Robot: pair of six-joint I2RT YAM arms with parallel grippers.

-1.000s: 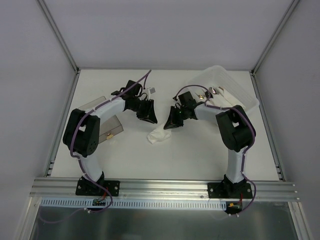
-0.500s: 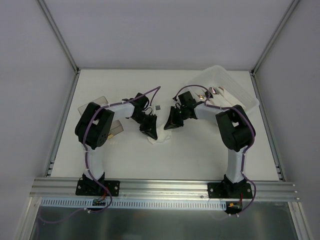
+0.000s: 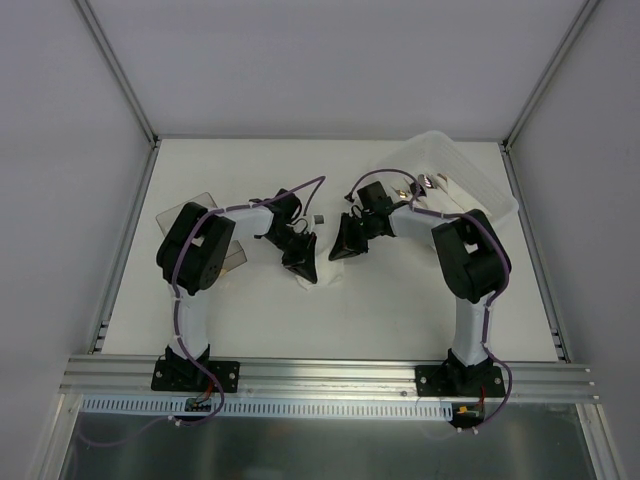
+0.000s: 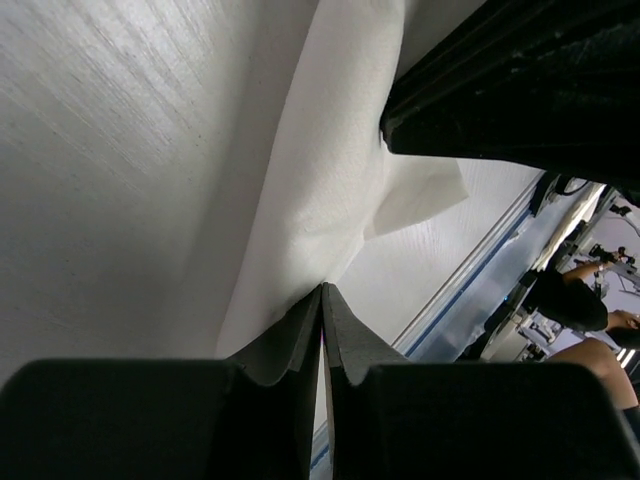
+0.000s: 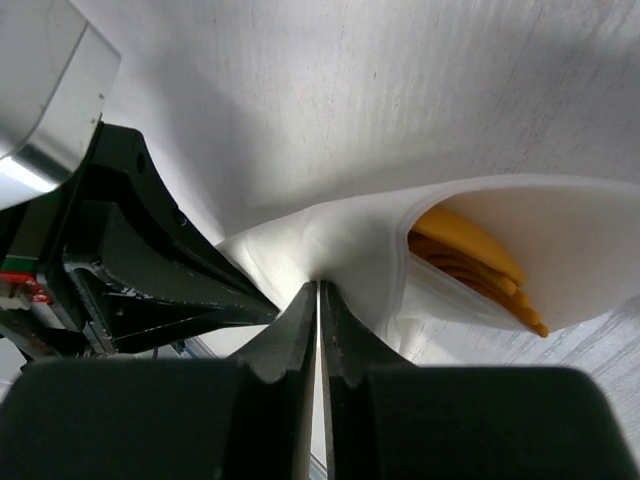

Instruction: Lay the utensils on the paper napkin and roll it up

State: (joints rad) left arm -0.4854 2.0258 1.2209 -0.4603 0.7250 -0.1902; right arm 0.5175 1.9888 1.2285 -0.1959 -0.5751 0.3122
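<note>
From above, the left tool (image 3: pixel 300 262) and right tool (image 3: pixel 345 245) sit low and nearly tip to tip at mid-counter (image 3: pixel 400 310), a translucent tray (image 3: pixel 470 175) well beyond the right arm. In the left wrist view, that tool's fingers are pressed together, pinching an edge of the paper napkin (image 4: pixel 330 180), which lies on the counter. In the right wrist view, its fingers are likewise closed on a napkin fold, with the orange utensils (image 5: pixel 470 260) tucked inside the folded sheet just beside them.
</note>
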